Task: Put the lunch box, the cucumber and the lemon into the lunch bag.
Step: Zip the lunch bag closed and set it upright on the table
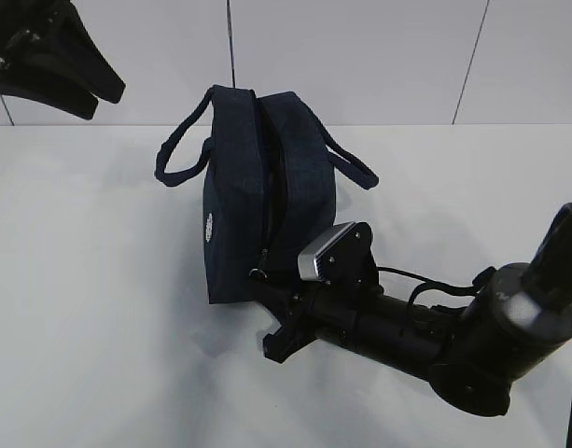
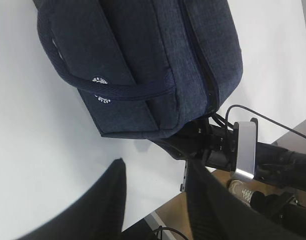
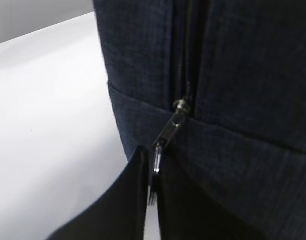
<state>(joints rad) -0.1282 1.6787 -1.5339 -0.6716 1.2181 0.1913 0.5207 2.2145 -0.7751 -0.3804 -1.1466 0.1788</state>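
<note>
The dark navy lunch bag stands upright on the white table, both loop handles splayed out and its black zipper facing me. At the zipper's lower end my right gripper is shut on the silver ring pull, which hangs from the slider; the two black fingers press together around it. My left gripper hovers high at the far left, away from the bag, open with nothing between its fingers. The lunch box, the cucumber and the lemon are out of view.
White table spreads left and in front of the bag, with a light tiled wall behind. The right arm lies low across the table's front right, its wrist camera against the bag. The left wrist view shows the table edge and floor beyond.
</note>
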